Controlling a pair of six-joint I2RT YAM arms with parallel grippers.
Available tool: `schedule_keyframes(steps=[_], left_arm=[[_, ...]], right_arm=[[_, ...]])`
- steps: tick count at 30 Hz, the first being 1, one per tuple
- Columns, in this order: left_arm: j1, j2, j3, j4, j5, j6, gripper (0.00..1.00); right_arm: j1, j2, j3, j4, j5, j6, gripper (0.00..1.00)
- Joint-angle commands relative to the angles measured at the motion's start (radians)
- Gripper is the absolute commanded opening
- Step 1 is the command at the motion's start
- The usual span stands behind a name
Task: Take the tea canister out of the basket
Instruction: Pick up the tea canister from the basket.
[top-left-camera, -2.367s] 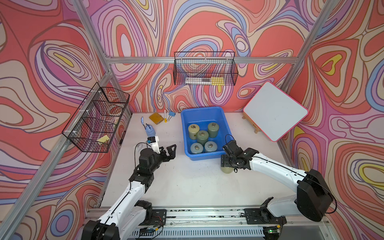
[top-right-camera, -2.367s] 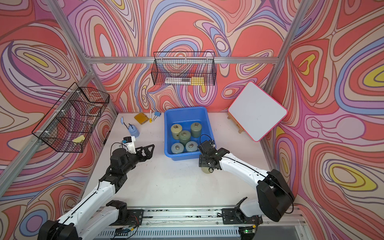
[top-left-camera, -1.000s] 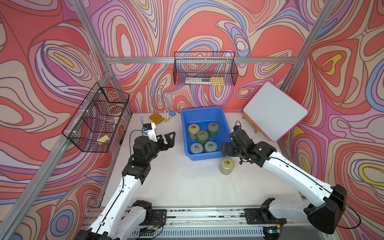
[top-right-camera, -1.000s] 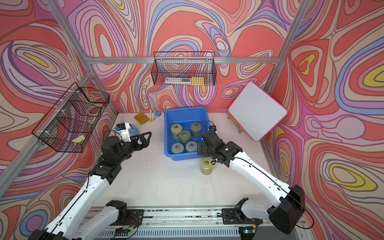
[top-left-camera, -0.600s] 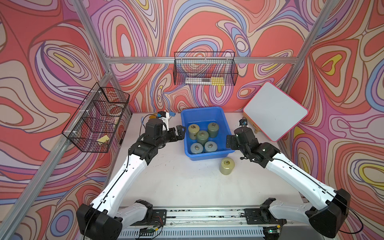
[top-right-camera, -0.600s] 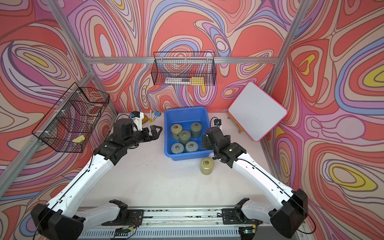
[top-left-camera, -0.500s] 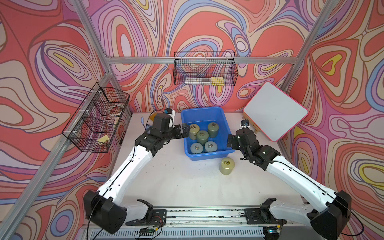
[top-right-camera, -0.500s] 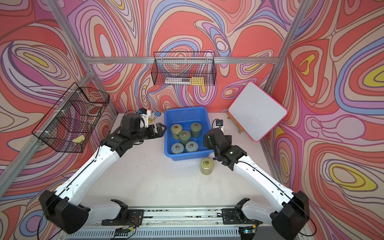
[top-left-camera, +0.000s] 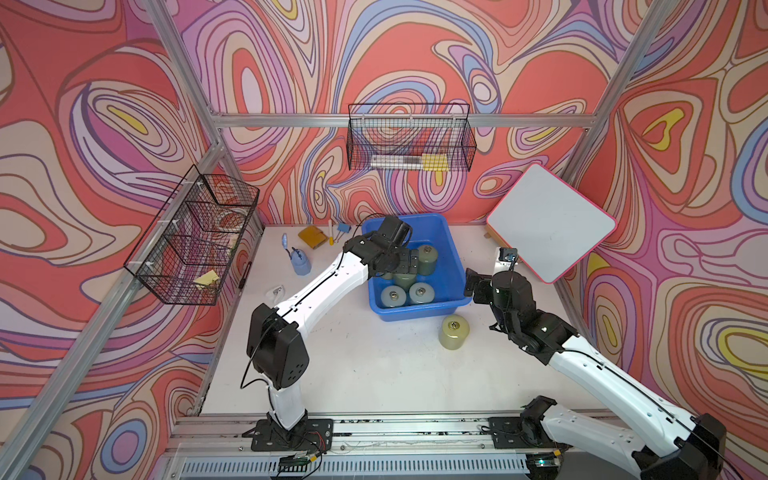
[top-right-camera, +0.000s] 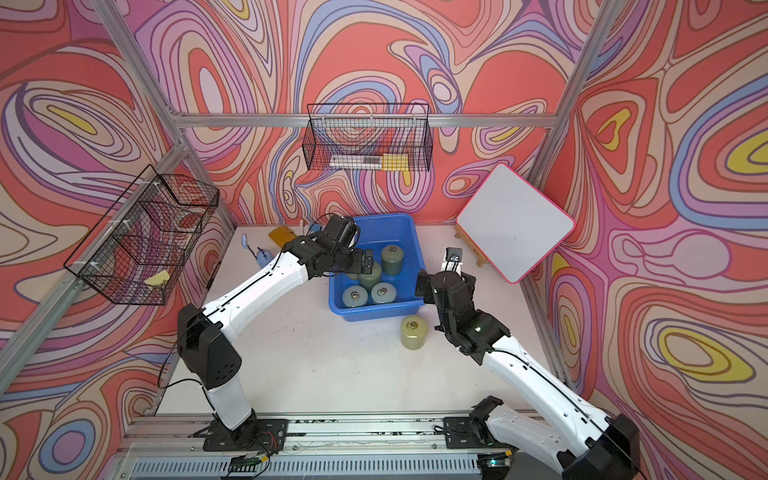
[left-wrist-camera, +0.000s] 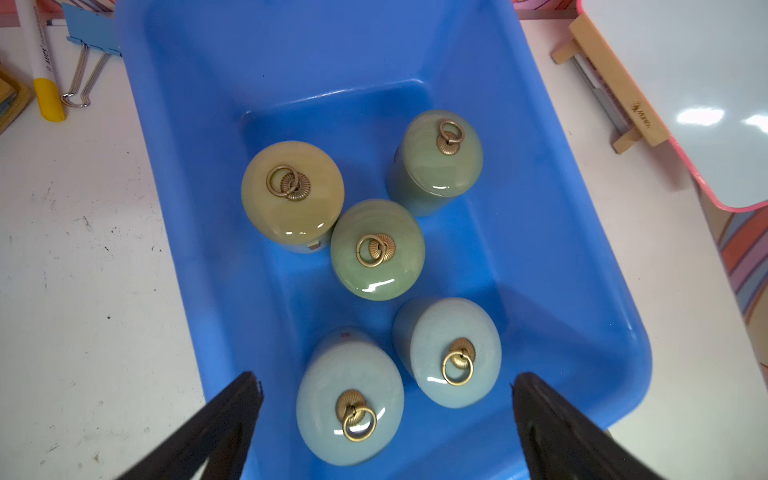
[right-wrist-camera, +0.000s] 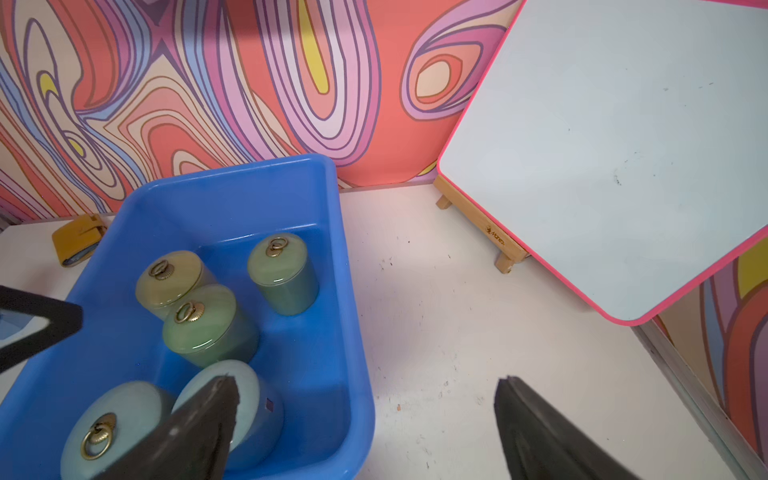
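Observation:
The blue basket stands at the back middle of the table and holds several ring-lidded tea canisters: a tan one, two green ones and two pale blue ones. Another yellow-green canister stands upright on the table just in front of the basket's right corner. My left gripper hovers open above the canisters, holding nothing. My right gripper is open and empty beside the basket's right rim.
A whiteboard on a wooden easel leans at the back right. Black wire baskets hang on the back wall and the left wall. A yellow pad, a marker, a binder clip and a small blue object lie left of the basket.
My left arm has swung from the table's left side to above the basket. My right gripper has let go of the canister on the table and drawn back up to the right.

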Motion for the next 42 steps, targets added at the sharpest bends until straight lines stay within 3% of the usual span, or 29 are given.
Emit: schedule_keyframes(steps=[1, 15, 42], left_arm=[[-0.009, 0.051, 0.054, -0.078, -0.066, 0.002, 0.99], [-0.009, 0.24, 0.158, -0.083, -0.131, -0.061, 0.99], [-0.01, 0.402, 0.206, 0.035, -0.045, -0.102, 0.99]], right_arm=[[-0.003, 0.002, -0.015, 0.015, -0.018, 0.001, 0.98], [-0.003, 0.024, -0.016, 0.015, -0.021, 0.002, 0.98], [-0.003, 0.059, -0.016, 0.02, -0.028, 0.003, 0.98]])
